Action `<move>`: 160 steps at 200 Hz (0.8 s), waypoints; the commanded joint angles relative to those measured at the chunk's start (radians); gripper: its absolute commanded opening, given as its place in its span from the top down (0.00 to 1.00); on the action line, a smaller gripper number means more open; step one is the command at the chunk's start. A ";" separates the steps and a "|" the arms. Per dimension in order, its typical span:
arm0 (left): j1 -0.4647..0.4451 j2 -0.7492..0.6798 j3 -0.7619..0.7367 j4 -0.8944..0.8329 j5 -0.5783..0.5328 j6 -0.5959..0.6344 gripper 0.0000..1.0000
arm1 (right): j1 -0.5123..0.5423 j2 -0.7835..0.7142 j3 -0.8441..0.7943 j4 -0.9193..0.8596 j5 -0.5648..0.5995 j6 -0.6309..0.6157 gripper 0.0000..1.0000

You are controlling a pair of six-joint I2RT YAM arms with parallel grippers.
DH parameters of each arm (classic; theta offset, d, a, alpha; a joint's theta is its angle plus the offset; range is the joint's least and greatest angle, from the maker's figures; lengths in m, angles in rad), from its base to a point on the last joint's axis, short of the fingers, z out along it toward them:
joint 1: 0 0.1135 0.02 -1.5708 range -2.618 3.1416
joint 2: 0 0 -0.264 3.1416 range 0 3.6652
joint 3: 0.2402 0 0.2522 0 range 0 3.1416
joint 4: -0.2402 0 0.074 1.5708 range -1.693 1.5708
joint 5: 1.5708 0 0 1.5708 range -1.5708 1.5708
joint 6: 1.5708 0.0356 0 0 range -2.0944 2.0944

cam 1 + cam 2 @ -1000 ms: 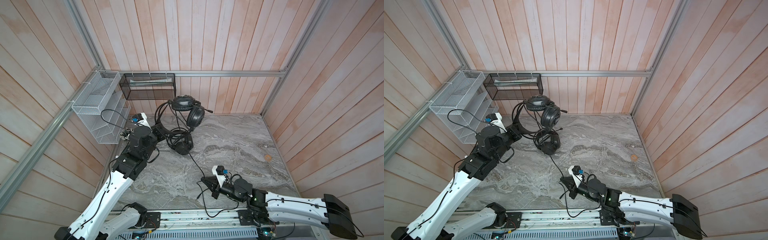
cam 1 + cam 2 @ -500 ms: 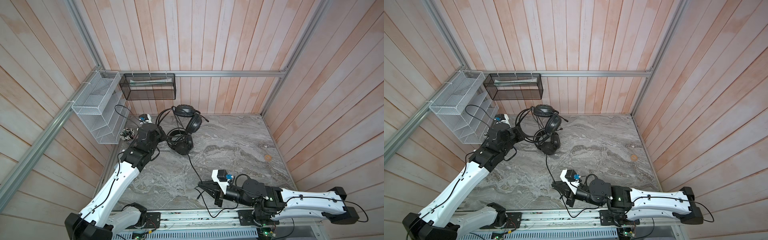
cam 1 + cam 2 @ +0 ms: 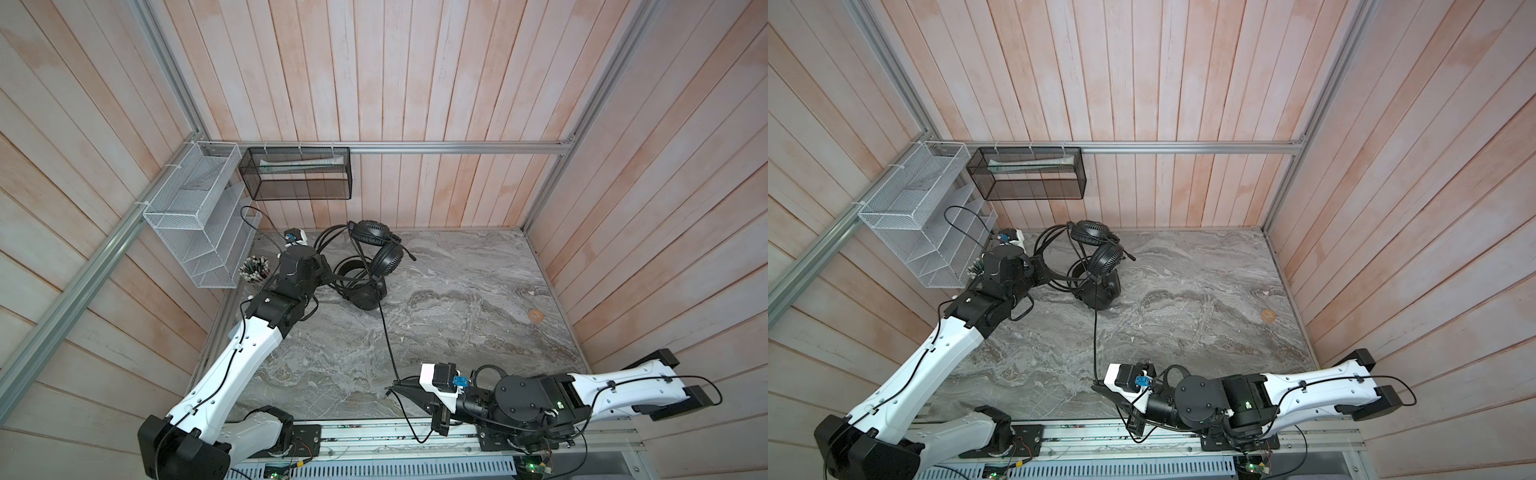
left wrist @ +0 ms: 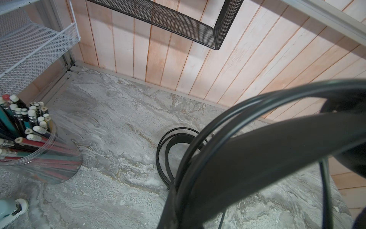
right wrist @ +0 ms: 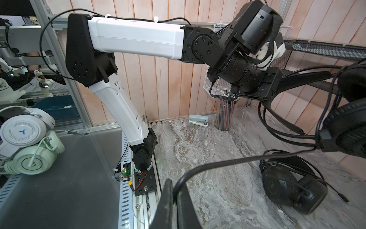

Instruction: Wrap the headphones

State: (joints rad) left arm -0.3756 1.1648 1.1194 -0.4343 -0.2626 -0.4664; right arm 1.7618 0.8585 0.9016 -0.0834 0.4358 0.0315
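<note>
Holding the raised headset (image 3: 387,259) by its band (image 5: 301,79) at the far left, the left jaws are clamped tight. The right jaws, at the near edge, pinch its cable (image 3: 386,340) (drawn nearly straight). Pulling harder could yank the band loose or snag the second headset (image 3: 362,294) on the tabletop (image 3: 478,291) below.
</note>
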 commanded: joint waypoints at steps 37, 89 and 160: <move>0.014 -0.041 -0.070 0.090 -0.003 -0.003 1.00 | 0.021 0.001 0.087 0.017 0.072 -0.092 1.00; -0.070 -0.087 -0.123 0.105 -0.037 0.032 1.00 | 0.015 0.046 0.095 0.051 0.130 -0.177 1.00; -0.347 -0.095 -0.159 0.143 -0.255 0.247 1.00 | -0.283 0.119 0.189 -0.064 -0.082 -0.187 1.00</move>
State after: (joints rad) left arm -0.6655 1.0958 0.9817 -0.3962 -0.4141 -0.2996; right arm 1.5490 0.9600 1.0199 -0.1013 0.4381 -0.1295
